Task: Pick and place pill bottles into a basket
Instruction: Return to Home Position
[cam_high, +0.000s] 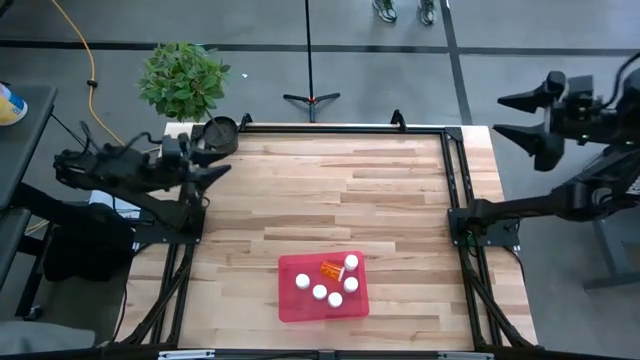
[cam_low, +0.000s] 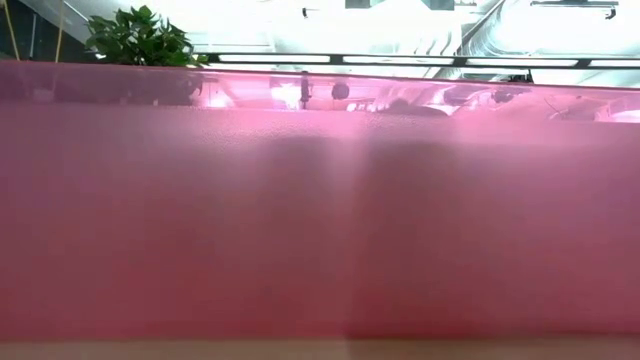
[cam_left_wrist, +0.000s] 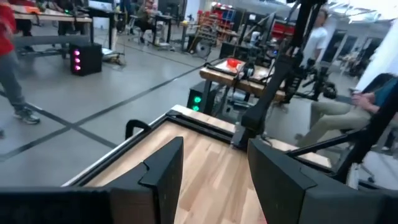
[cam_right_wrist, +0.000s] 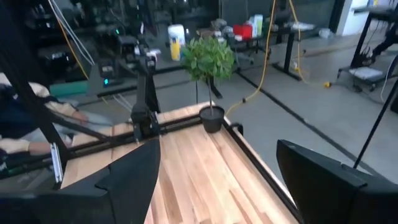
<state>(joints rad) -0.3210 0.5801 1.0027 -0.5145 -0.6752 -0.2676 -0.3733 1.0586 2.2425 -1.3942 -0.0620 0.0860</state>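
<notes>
The six pill bottles are seen inside the red basket, which lies flat on the wooden table close to its front edge, about midway across. Five white bottles are shown only as round white tops, spread across both halves of the basket. The orange bottle is placed among them, toward the basket's far side, and appears to lie on its side, though this is hard to make out. In the low view nearly everything is blocked by the basket's pink-red wall, so no bottle can be made out there; only the plant and ceiling lights are seen above it.

The left gripper is held above the table's far left corner, beside the black pot, with its fingers parted and nothing between them. The right gripper is held off the table, past its far right corner, with its fingers spread wide and empty. Both are well apart from the basket.
</notes>
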